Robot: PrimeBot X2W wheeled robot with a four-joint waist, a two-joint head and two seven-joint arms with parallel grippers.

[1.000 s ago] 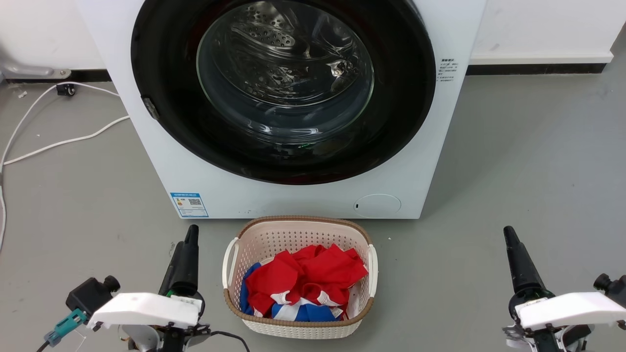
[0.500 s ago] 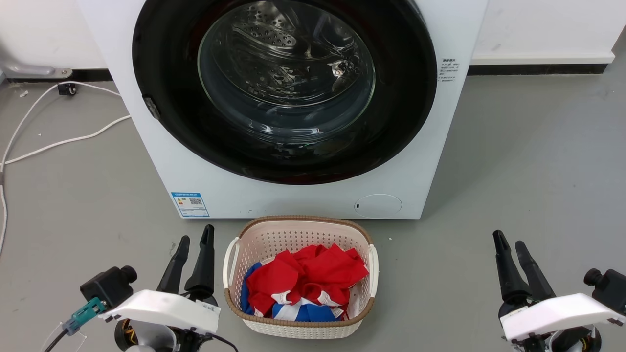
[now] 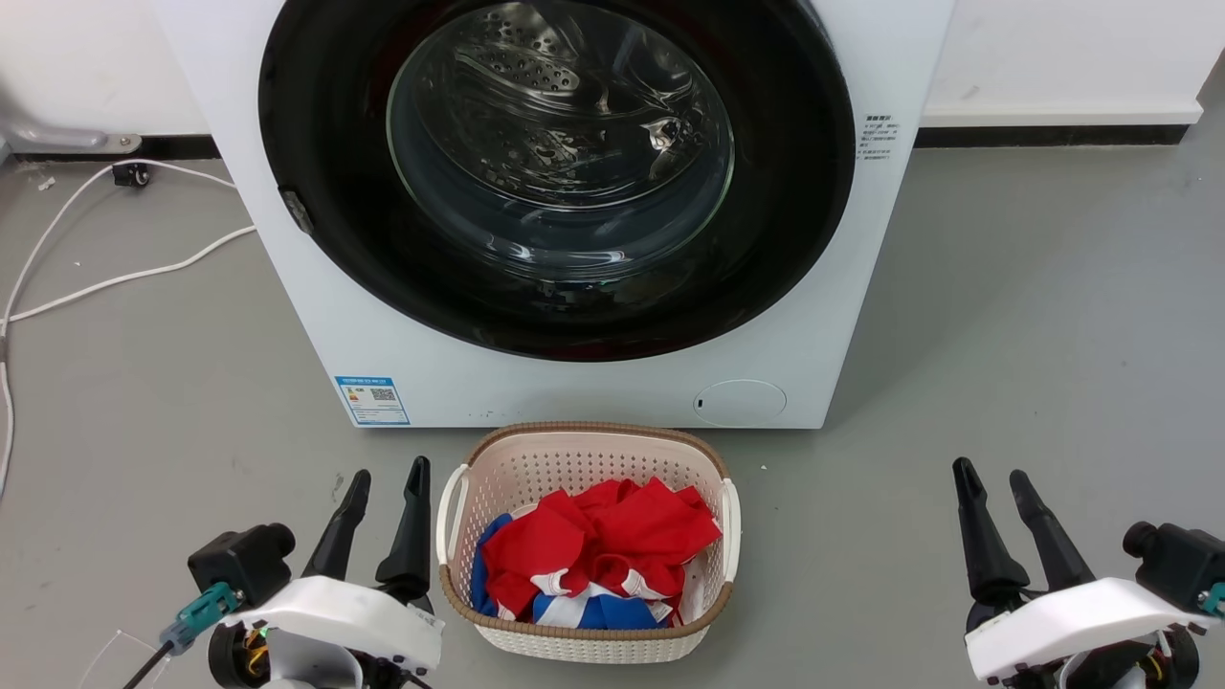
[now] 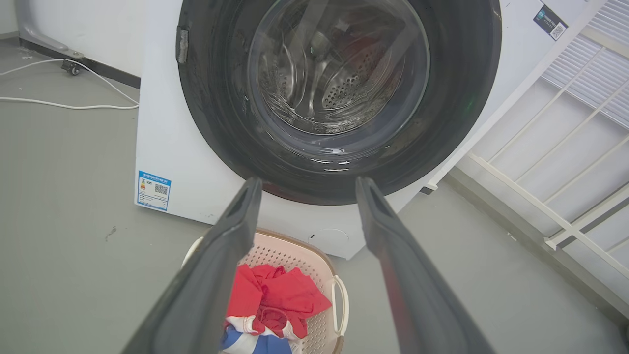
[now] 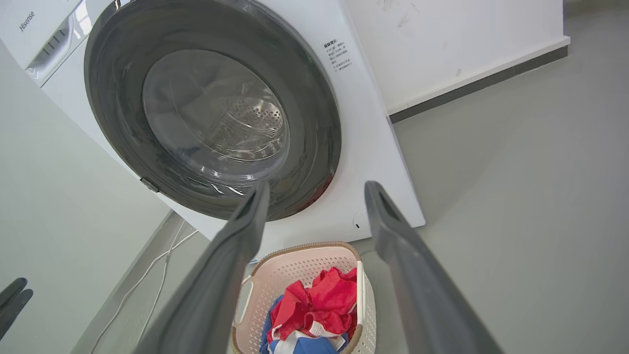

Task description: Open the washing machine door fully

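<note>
My left gripper [image 3: 389, 471] is sitting low at the left of the head view. Its two dark fingers [image 3: 410, 541] are standing apart with a clear gap between the tips, and they are gripping nothing. My right gripper [image 3: 989, 471] is mirroring it at the lower right, with its fingers [image 3: 978, 541] spread about as wide and likewise closing on nothing. Both pairs are pointing up toward the machine and hanging over bare grey floor [image 3: 1034, 325], well apart from any object.

Between the two grippers a cream perforated basket [image 3: 584, 433] is standing on the floor, just beside my left gripper's inner finger. Red, white and blue clothes [image 3: 603, 536] are lying heaped inside it. The basket is sitting right in front of the white washing machine [image 3: 316, 325], close to its base.

The washing machine door [image 3: 560, 163] is filling most of the machine's front. It is a glossy black disc with a clear glass centre, and the steel drum is showing through the glass. From all three views I am reading the door as lying flush against the front panel. A small round white flap [image 3: 739, 402] is showing below it at the right, and a blue label [image 3: 371, 400] at the lower left corner. A white cable [image 3: 115, 277] is trailing across the floor to the machine's left.
</note>
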